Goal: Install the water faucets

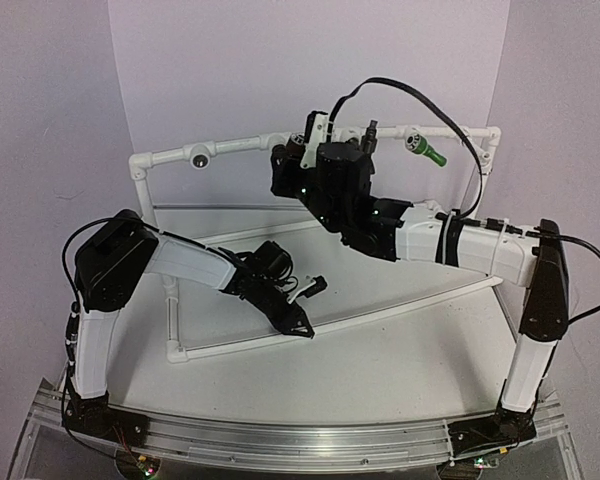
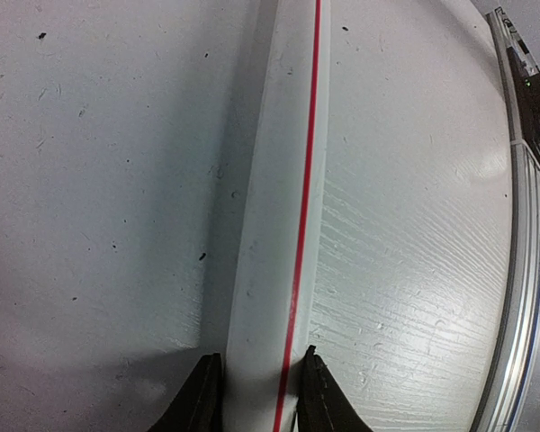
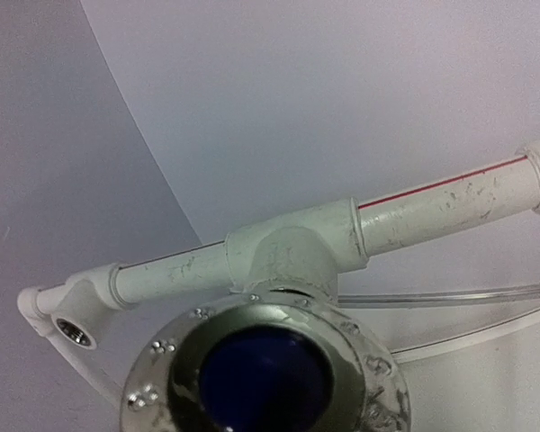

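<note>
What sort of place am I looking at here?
Probably a robotics lab test bench, not real plumbing: a left arm and right arm bolted to an aluminium rail, a plain backdrop, and a bare white pipe frame carrying a green faucet.

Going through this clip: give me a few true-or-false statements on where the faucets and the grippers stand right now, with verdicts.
1. The green faucet sits near the right end of the top bar. True.
2. The left gripper hangs over bare table with nothing between its fingers. False: the fingers flank the red-striped pipe, one against each side.
3. The left socket on that bar holds a faucet. False: it is open and empty.
4. A silvery faucet mouth sits right at the middle tee. True.
</note>
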Controlling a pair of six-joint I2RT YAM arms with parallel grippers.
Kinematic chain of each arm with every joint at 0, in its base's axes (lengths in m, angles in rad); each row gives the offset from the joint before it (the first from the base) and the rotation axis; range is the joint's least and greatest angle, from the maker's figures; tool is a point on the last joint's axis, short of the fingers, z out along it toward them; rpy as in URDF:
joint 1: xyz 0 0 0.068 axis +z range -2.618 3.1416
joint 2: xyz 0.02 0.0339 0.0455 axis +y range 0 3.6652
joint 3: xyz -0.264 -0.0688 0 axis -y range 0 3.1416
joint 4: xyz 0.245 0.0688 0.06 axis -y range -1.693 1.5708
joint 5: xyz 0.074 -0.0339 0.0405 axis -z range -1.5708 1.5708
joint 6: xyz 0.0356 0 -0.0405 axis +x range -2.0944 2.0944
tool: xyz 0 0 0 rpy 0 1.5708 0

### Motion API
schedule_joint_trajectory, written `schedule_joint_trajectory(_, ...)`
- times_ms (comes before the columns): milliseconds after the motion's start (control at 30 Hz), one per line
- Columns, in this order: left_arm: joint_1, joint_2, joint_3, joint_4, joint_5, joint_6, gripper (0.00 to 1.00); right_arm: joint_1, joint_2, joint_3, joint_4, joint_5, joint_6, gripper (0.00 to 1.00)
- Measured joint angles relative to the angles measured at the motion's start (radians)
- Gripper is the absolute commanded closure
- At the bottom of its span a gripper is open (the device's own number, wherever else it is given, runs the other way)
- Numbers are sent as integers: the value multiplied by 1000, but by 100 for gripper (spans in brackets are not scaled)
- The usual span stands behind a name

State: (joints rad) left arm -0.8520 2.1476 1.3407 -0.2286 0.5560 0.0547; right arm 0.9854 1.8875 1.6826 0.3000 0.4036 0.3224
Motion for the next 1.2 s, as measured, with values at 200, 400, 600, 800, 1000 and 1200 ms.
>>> schedule_joint_trajectory(200,0,0,0,2,2,0,99,-16,-16,-62,90,-67,268,77)
schedule_joint_trajectory(400,0,1,0,2,2,0,99,-31,-40,-121,149,-167,392,35)
schedule_joint_trajectory(600,0,0,0,2,2,0,99,-75,-97,-222,155,-313,397,18)
schedule_joint_trajectory(800,0,1,0,1,2,0,99,-68,-210,-287,28,-347,252,14)
schedule_joint_trajectory(1000,0,2,1,1,2,0,99,-31,-308,-324,-77,-351,5,8)
schedule_joint_trajectory(1200,0,2,1,1,2,0,99,133,-325,-316,-197,-252,-557,3)
